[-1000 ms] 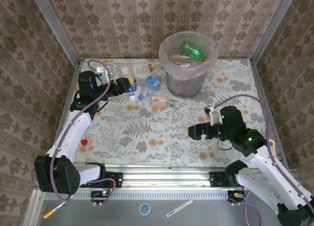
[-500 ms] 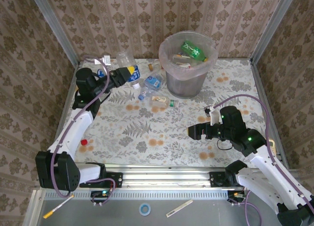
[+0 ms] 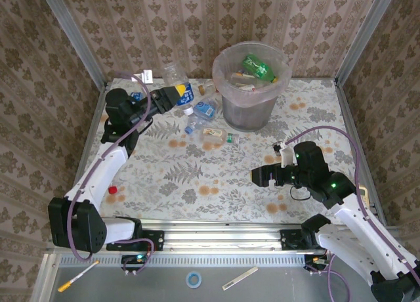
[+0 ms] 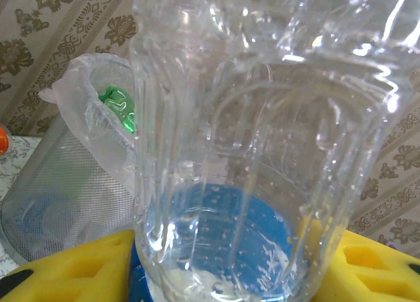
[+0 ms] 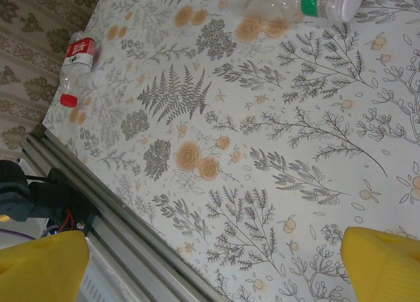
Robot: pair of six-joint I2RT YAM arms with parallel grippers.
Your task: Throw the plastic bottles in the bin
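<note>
Well, from above, the left hand (image 3: 172, 94) pinches a clear blue-labelled bottle (image 3: 184, 91), held up just left of the bin (image 3: 226, 111). The right hand (image 3: 256, 176) hangs spread over the tabletop (image 3: 197, 177).

Left wrist: yellow pads (image 4: 65, 262) clamp that bottle, with the bin behind.

Right wrist: a green-labelled bottle (image 5: 295, 3) and a red-labelled bottle (image 5: 79, 56) lie well apart on the tabletop.

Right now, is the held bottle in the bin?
Out: the left hand grips the bottle, left of the bin.
</note>
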